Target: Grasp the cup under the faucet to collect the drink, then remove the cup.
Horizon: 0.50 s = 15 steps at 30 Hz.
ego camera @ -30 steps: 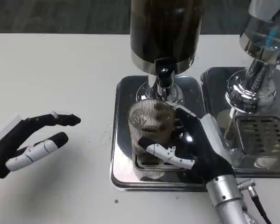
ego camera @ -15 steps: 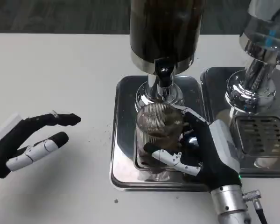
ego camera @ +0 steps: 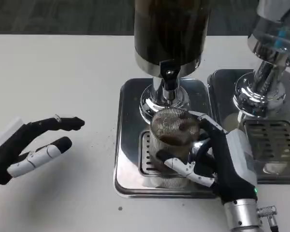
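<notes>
The right hand [ego camera: 217,162] is wrapped around the ribbed glass cup [ego camera: 173,140], its thumb lying across the front of the glass low down while the fingers reach round the far side near the rim. That is a firm hold, the fingers closed in on the glass with no slack showing. The cup has dark drink in its lower part and stands over the slotted grate of the steel drip tray [ego camera: 128,159], just in front of the chrome faucet [ego camera: 169,77] and a little to the right of it, leaning slightly. Whether its base rests on the grate or is lifted just clear of it, I cannot tell.

Above the faucet rises the dark drink dispenser [ego camera: 169,34], its chrome foot planted on the back of the same tray. To the right sits a second dispenser [ego camera: 270,53], shiny and clear, on its own steel tray [ego camera: 222,96] with a grate.

Well off to the other side, the left hand [ego camera: 26,147] rests low over the white table [ego camera: 58,82], holding nothing, fingers stretched out and spread apart, pointing toward the tray. A few dark specks dot the tabletop between that hand and the tray. Beyond the table's far edge is dark grey carpet [ego camera: 63,17].
</notes>
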Each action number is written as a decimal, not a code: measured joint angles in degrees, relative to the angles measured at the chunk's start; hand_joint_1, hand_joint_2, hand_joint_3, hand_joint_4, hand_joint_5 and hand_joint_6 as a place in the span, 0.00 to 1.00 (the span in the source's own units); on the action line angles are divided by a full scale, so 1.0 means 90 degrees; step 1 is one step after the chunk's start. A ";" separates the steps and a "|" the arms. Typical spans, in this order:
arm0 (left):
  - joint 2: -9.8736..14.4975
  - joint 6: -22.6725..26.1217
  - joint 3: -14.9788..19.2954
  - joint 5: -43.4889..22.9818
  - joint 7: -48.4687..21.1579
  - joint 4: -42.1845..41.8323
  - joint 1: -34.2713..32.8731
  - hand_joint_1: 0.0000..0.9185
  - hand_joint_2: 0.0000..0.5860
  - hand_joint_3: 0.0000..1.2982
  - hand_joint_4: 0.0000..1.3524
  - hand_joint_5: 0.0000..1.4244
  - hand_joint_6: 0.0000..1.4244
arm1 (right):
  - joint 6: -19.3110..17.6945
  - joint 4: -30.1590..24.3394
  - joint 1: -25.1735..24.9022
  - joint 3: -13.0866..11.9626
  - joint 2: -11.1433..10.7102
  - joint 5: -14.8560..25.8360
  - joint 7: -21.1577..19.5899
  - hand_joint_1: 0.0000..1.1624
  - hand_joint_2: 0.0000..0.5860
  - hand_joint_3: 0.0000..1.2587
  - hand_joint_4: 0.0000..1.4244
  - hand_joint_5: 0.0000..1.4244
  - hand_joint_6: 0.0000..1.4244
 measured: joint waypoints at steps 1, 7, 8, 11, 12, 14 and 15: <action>-0.0001 0.0000 -0.0001 0.0000 0.0000 0.0000 0.0000 0.00 0.26 0.26 0.22 0.18 0.15 | 0.0000 -0.0017 0.0015 -0.0005 -0.0011 -0.0021 -0.0023 0.55 0.40 0.45 0.48 0.55 0.68; -0.0042 0.0000 -0.0014 0.0000 0.0000 0.0000 -0.0003 0.00 0.26 0.26 0.22 0.18 0.15 | -0.0010 -0.0230 0.0129 -0.0029 -0.0042 -0.0093 -0.0249 0.55 0.40 0.46 0.50 0.56 0.71; -0.0050 0.0000 -0.0016 0.0000 0.0000 0.0000 -0.0004 0.00 0.26 0.26 0.22 0.18 0.15 | -0.0016 -0.0241 0.0133 -0.0031 -0.0042 -0.0099 -0.0295 0.55 0.40 0.46 0.50 0.57 0.71; -0.0056 0.0000 -0.0018 0.0000 -0.0001 0.0000 -0.0006 0.00 0.26 0.26 0.22 0.18 0.15 | -0.0027 -0.0290 0.0172 -0.0043 -0.0057 -0.0104 -0.0382 0.55 0.41 0.48 0.51 0.57 0.71; -0.0057 0.0000 -0.0019 0.0000 -0.0001 0.0000 -0.0008 0.00 0.26 0.26 0.22 0.18 0.15 | -0.0028 -0.0305 0.0176 -0.0045 -0.0064 -0.0107 -0.0398 0.54 0.41 0.48 0.51 0.57 0.72; -0.0060 0.0000 -0.0020 0.0000 -0.0001 0.0000 -0.0012 0.00 0.26 0.26 0.22 0.18 0.15 | -0.0028 -0.0378 0.0189 -0.0049 -0.0072 -0.0113 -0.0438 0.54 0.41 0.48 0.51 0.58 0.72; -0.0063 0.0000 -0.0021 0.0000 -0.0001 0.0000 -0.0013 0.00 0.26 0.26 0.22 0.18 0.15 | -0.0030 -0.0401 0.0190 -0.0050 -0.0074 -0.0114 -0.0452 0.54 0.41 0.48 0.51 0.58 0.72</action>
